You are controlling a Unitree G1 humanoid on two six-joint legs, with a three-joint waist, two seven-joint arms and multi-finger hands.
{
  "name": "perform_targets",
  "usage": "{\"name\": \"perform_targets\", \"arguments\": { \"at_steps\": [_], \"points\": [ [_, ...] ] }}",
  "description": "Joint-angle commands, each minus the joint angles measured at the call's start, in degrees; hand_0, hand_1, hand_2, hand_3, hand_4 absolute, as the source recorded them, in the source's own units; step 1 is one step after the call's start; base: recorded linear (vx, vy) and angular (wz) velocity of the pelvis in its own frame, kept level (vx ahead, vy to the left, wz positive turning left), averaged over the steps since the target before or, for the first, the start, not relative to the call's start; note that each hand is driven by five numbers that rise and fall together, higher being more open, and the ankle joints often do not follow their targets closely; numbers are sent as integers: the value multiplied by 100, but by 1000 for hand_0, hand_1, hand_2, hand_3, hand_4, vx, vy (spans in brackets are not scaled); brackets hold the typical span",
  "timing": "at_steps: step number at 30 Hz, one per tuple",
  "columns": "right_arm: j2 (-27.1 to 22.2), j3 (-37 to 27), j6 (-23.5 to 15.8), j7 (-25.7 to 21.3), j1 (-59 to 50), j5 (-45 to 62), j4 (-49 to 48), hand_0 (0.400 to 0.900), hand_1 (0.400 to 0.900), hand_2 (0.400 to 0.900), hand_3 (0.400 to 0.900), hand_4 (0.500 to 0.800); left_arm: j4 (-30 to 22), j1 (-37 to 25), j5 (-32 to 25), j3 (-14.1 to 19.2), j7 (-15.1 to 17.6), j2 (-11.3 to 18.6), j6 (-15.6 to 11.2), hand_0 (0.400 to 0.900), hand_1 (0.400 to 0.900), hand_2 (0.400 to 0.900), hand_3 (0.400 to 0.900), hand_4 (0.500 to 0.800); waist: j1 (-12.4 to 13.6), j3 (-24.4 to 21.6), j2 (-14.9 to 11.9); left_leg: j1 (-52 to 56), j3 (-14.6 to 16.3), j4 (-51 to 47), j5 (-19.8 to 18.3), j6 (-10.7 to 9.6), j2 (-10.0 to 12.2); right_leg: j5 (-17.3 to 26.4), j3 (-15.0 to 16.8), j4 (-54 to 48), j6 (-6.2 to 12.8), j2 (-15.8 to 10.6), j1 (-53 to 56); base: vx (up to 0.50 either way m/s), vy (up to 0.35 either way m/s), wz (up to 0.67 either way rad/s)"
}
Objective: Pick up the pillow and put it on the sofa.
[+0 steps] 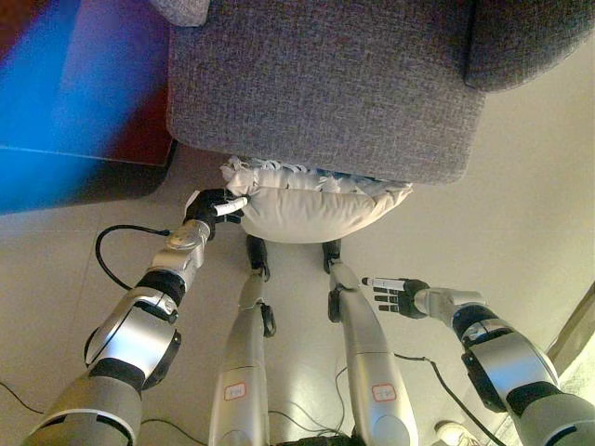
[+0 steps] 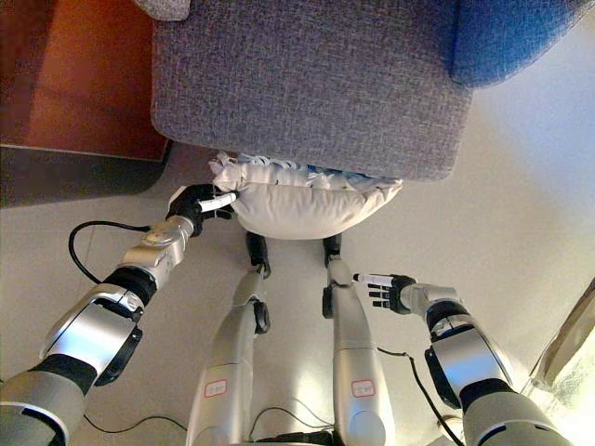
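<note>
A white frilled pillow (image 1: 311, 204) lies on the floor against the front of the grey sofa (image 1: 325, 84), partly under its edge. My left hand (image 1: 212, 206) is at the pillow's left end, fingers closed and gripping its corner; it also shows in the right eye view (image 2: 197, 203). My right hand (image 1: 395, 295) is open, fingers spread, low at the right and apart from the pillow (image 2: 307, 203); it also shows in the right eye view (image 2: 386, 290).
A dark red-brown cabinet (image 2: 74, 74) stands to the left of the sofa. The sofa's armrest (image 1: 530, 37) rises at the upper right. Pale tiled floor (image 1: 521, 204) lies to the right.
</note>
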Motion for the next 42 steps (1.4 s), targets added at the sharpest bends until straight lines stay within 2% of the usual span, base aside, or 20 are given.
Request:
{"name": "perform_targets", "arguments": {
  "at_steps": [1,8,12,17,25,34,42],
  "points": [
    [-320,266,144,-35,209,60,82,900,900,900,900,800,-392,-480,-217,202,-131,-47,-251,400,400,400,400,500,21,25,100,-228,-87,792,-540,-331,-212,-306,-53,-100,278,298,212,0,0,0],
    [-311,318,121,-24,302,112,12,900,900,900,900,800,-492,-375,160,80,-195,-19,-128,400,400,400,400,500,31,25,123,75,-61,706,-563,-329,-232,-333,-84,-149,260,283,500,-3,0,-1],
    [-340,299,59,56,372,29,8,900,900,900,900,800,-546,-170,443,-21,-282,-19,-109,400,400,400,400,500,40,25,179,518,-48,565,-578,-314,-294,-382,-85,-207,234,286,929,-17,33,-6],
    [-388,190,54,242,480,-216,22,900,900,900,900,800,-724,-25,533,-88,-361,37,-43,400,400,400,400,500,33,23,245,1209,51,429,-626,-307,-314,-495,-118,-205,212,230,1553,5,58,-3],
    [-353,18,99,310,935,-367,75,900,900,900,900,800,-1063,360,737,-144,-532,178,204,400,400,400,400,500,48,-570,397,2275,91,8,-720,-276,-389,-655,-178,-393,235,99,2499,56,40,3],
    [-306,-359,-31,410,1796,-663,196,900,900,900,900,800,-1319,793,1173,-203,-993,316,184,400,400,400,400,500,-14,-1375,522,3422,156,-672,-781,-232,-429,-546,-203,-1050,396,-26,3612,112,20,-3],
    [-330,-738,-234,703,2837,-1104,259,900,900,900,900,800,-1433,922,1424,-85,-1426,658,346,400,400,400,400,500,-143,-2129,635,4332,209,-1097,-891,-154,-471,-471,-189,-1476,522,1,4442,164,-24,-5]
  ]
}}
